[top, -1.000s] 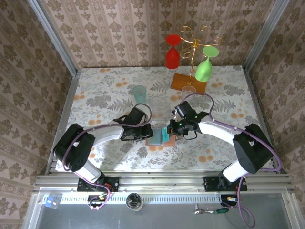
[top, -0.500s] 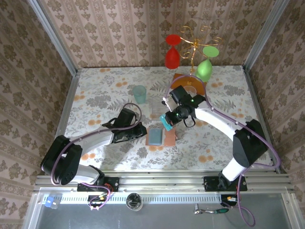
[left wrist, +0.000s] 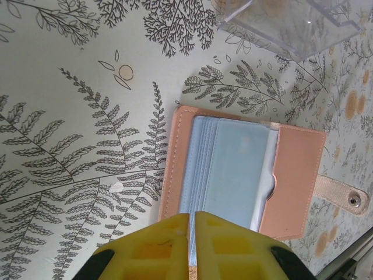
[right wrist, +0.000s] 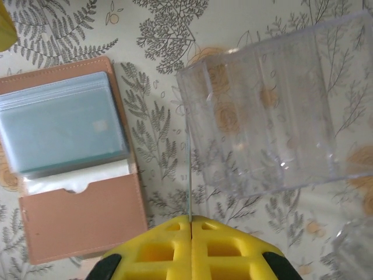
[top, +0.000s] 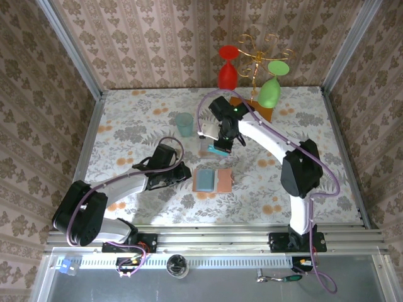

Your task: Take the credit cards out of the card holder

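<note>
Floral tabletop (top: 126,119), seen from above: the card holder (top: 212,179) lies open, tan outside and blue-grey inside, just beside my left pincer (top: 184,174). Farther back my right pincer (top: 221,146) grips a teal credit card (top: 217,151).

Left wrist: the card holder (left wrist: 242,169) is just ahead of my left pincer (left wrist: 192,236), which is nearly closed and empty.

Right wrist: my right pincer (right wrist: 190,224) pinches the credit card (right wrist: 190,175) edge-on, beside a clear box (right wrist: 274,111).

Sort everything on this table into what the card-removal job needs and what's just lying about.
Job: card holder, credit cards inside it, one card pinched by the right gripper.
Lying about: teal tumbler, clear box, glass rack, red glass, green glass.
</note>
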